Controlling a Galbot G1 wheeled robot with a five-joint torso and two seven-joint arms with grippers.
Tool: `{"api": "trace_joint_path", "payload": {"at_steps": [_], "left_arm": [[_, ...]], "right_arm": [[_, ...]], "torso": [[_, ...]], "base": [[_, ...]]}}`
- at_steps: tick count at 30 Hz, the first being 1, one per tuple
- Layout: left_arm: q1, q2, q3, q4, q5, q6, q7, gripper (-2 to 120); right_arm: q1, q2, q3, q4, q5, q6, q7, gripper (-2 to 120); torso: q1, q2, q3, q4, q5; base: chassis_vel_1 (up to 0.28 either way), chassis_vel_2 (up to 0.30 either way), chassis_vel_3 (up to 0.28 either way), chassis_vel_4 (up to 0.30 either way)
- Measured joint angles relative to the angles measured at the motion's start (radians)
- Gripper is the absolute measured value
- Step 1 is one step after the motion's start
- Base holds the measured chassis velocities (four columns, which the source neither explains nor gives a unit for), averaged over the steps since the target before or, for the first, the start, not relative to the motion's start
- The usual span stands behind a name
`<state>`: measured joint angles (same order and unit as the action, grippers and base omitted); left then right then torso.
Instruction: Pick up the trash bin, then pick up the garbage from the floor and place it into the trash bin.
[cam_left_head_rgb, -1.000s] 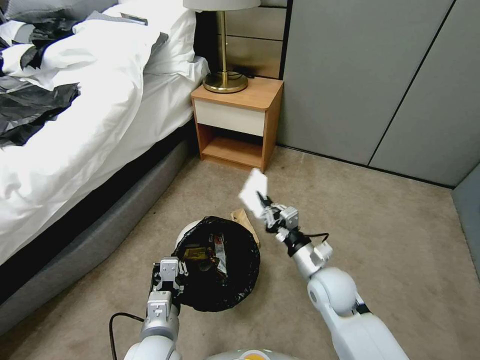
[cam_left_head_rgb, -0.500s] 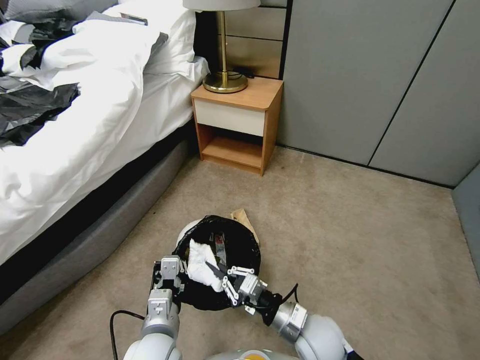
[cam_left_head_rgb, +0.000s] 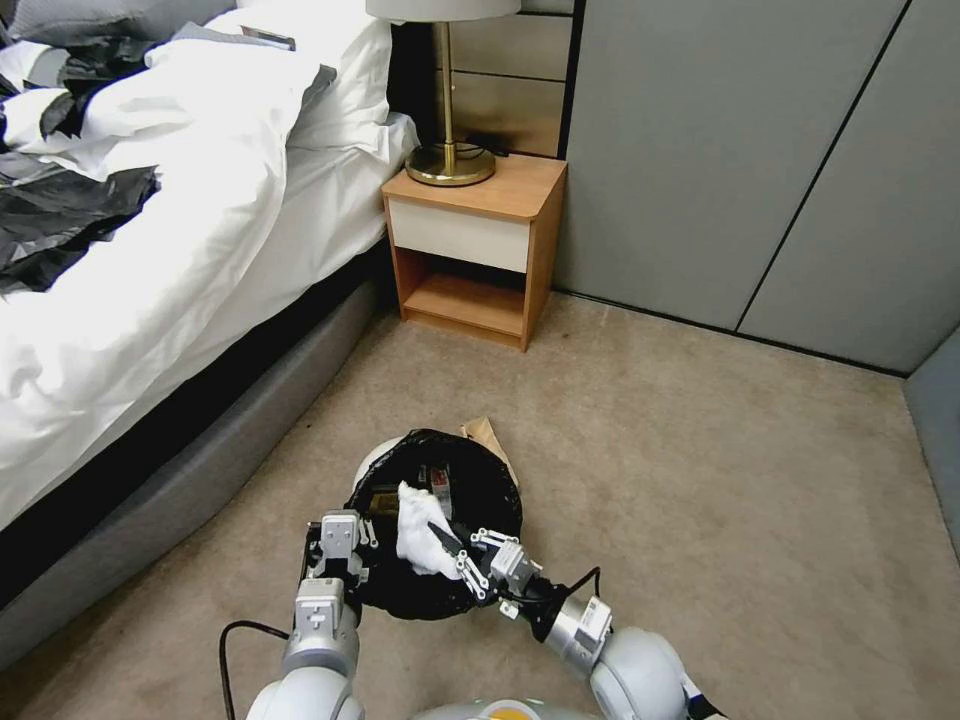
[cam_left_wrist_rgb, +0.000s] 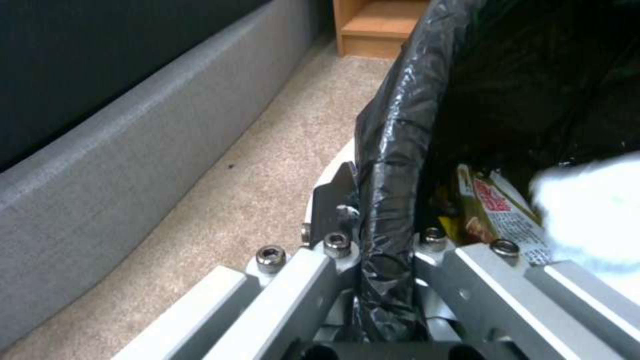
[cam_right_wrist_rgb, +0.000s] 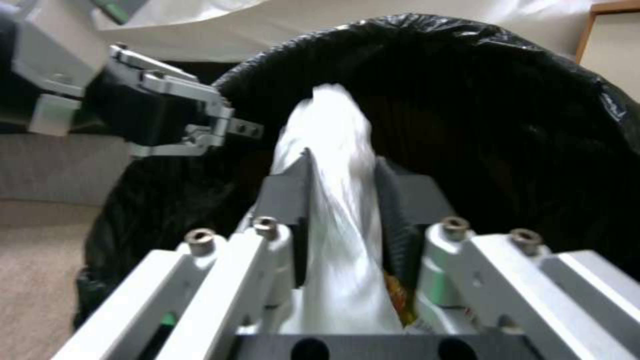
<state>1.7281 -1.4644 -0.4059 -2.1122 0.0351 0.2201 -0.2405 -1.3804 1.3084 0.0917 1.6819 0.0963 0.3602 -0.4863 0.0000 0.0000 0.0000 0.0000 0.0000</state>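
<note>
On the carpet beside the bed (cam_left_head_rgb: 150, 330), the trash bin (cam_left_head_rgb: 375, 465) is held by the left gripper (cam_left_head_rgb: 338, 558), whose fingers are clamped on the left rim with the black liner bag (cam_left_wrist_rgb: 393, 150) squeezed between them. The right gripper (cam_left_head_rgb: 452, 552) reaches over the bin's open mouth, its two dark fingers (cam_right_wrist_rgb: 288, 200) pinching a crumpled white tissue (cam_left_head_rgb: 415, 530) that hangs just inside the rim. Down in the bag lie snack wrappers (cam_left_wrist_rgb: 497, 212), one with red print. A brown paper scrap (cam_left_head_rgb: 485, 435) lies on the floor, touching the far side of the bin. The wooden nightstand (cam_left_head_rgb: 475, 245) stands well apart, against the wall.
</note>
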Motion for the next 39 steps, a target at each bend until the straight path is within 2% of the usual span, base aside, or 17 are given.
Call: {"api": "trace_joint_path", "payload": {"at_steps": [1,4,5,7,8,10,12,15,17,19,24,30,33,34,35,37,39], "left_arm": [[0.000,0.000,0.000,0.000,0.000,0.000,0.000,1],[0.005,0.000,0.000,-0.001,0.000,-0.001,0.000,1],[0.005,0.000,0.000,-0.001,0.000,-0.001,0.000,1],[0.008,-0.001,0.000,-0.001,0.000,-0.003,0.000,1],[0.008,-0.001,0.000,-0.001,0.000,-0.003,0.000,1],[0.009,-0.001,0.000,-0.001,0.001,-0.003,0.000,1],[0.009,-0.001,0.001,-0.001,0.001,-0.003,0.000,1],[0.008,-0.001,0.002,-0.001,0.002,-0.004,0.000,1],[0.008,-0.001,0.002,-0.001,0.002,-0.004,0.000,1],[0.008,-0.001,0.002,-0.001,0.002,-0.004,0.000,1],[0.009,-0.001,0.001,0.001,0.003,-0.005,0.000,1],[0.001,-0.001,-0.004,0.011,0.003,-0.005,0.000,1],[0.001,-0.001,-0.005,0.012,0.002,-0.005,0.000,1],[0.002,0.000,-0.008,0.012,-0.001,-0.005,0.000,1],[0.002,0.000,-0.008,0.012,-0.001,-0.005,0.000,1],[-0.001,0.001,-0.011,0.011,-0.004,-0.006,0.000,1],[-0.003,0.001,-0.012,0.010,-0.007,-0.006,0.000,1]], "right_arm": [[0.000,0.000,0.000,0.000,0.000,0.000,0.000,27],[0.010,0.003,0.000,-0.001,0.000,-0.006,0.005,42],[0.010,0.003,0.000,-0.001,0.000,-0.006,0.005,42],[0.015,0.003,-0.001,-0.001,-0.001,-0.009,0.008,55],[0.015,0.003,-0.001,-0.001,-0.001,-0.009,0.008,55],[0.015,0.004,-0.001,-0.001,-0.002,-0.009,0.010,66],[0.014,0.004,0.000,0.000,-0.003,-0.009,0.011,69],[0.014,0.004,0.002,0.010,-0.006,-0.009,0.014,84],[0.013,0.004,0.002,0.013,-0.007,-0.009,0.015,88],[0.014,0.004,0.005,0.043,-0.022,-0.003,0.043,97],[0.015,0.009,0.011,0.115,-0.039,0.007,0.096,100],[-0.014,0.039,0.058,0.314,-0.059,0.004,0.278,100],[-0.029,0.047,0.075,0.345,-0.076,0.005,0.316,100],[-0.062,0.060,0.108,0.386,-0.117,0.007,0.401,100],[-0.062,0.060,0.108,0.386,-0.117,0.007,0.401,100],[-0.112,0.070,0.139,0.418,-0.135,0.009,0.492,100],[-0.142,0.074,0.155,0.423,-0.136,0.013,0.518,100]], "torso": [[0.000,0.000,0.000,0.0000,0.0000],[0.000,0.000,0.000,0.0000,0.0000],[0.000,0.000,0.000,0.0000,0.0000],[0.000,0.000,0.000,0.0001,0.0000],[0.000,0.000,0.000,0.0001,0.0000],[0.000,0.000,0.000,0.0000,0.0000],[0.000,0.000,0.000,0.0000,0.0000],[0.000,0.000,0.000,0.0000,0.0000],[0.000,0.000,0.000,0.0000,0.0000],[0.000,0.000,0.000,0.0000,0.0000],[0.000,0.000,0.000,0.0000,-0.0001],[0.000,0.000,0.000,0.0001,-0.0001],[0.000,0.000,0.000,0.0000,-0.0001],[0.000,0.000,0.000,0.0000,0.0000],[0.000,0.000,0.000,0.0000,0.0000],[0.000,0.000,0.000,0.0000,0.0000],[0.000,0.000,0.000,-0.0001,-0.0001]], "base": [[0.000,0.000,0.000,0.000],[0.000,0.000,0.000,0.000],[0.000,0.000,0.000,0.000],[0.000,0.000,0.000,0.000],[0.000,0.000,0.000,0.000],[0.000,0.000,0.000,0.000],[0.000,0.000,0.000,0.000],[0.000,0.000,0.000,0.000],[0.000,0.000,0.000,0.000],[0.000,0.000,0.000,0.000],[0.000,0.000,0.000,0.000],[0.000,0.000,0.000,0.000],[0.000,0.000,0.000,0.000],[0.000,0.000,0.000,0.000],[0.000,0.000,0.000,0.000],[0.000,0.000,0.000,0.000],[0.000,0.000,0.000,0.000]]}}
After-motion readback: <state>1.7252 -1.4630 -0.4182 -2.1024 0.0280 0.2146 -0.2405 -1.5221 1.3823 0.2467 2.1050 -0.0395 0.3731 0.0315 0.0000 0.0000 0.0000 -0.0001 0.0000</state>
